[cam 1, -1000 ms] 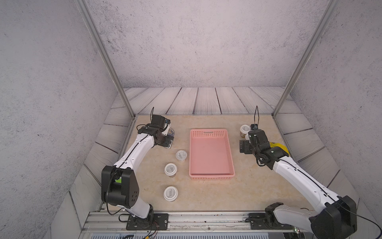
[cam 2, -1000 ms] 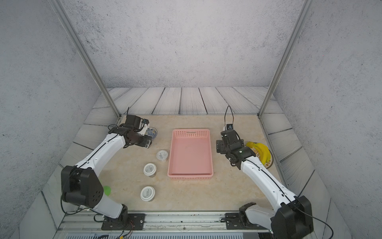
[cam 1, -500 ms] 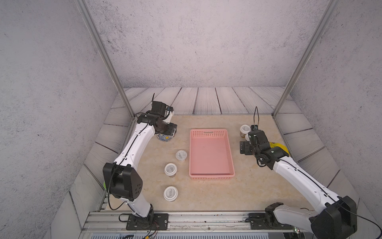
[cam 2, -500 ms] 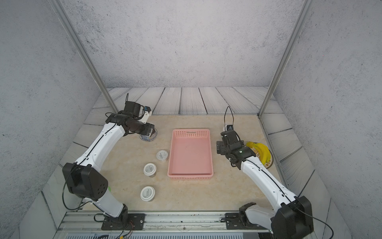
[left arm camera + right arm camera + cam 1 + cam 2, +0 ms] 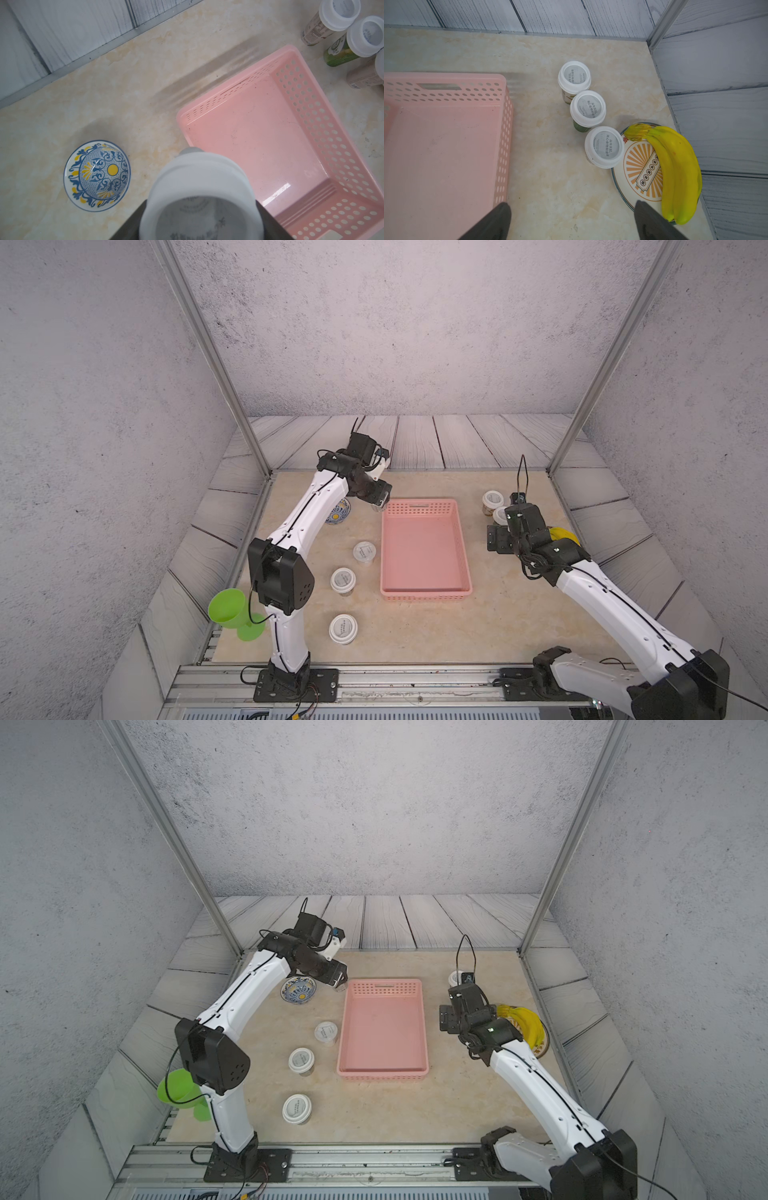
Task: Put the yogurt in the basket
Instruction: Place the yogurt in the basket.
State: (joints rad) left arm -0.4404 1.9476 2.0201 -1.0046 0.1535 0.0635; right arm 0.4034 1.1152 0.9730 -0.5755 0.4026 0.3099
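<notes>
From mid-bench toward the front edge, three yogurt cups stand left of the empty basket. Your right pincer hangs spread above three cups beside the banana plate. At the basket's far-left corner, your left pincer pinches one cup; release too early and it clips the rim, tipping outside.

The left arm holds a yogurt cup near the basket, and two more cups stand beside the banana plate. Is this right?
Not quite: three yogurt cups stand in a row beside the banana plate, as the right wrist view shows. The left gripper does hold a cup by the basket.
</notes>
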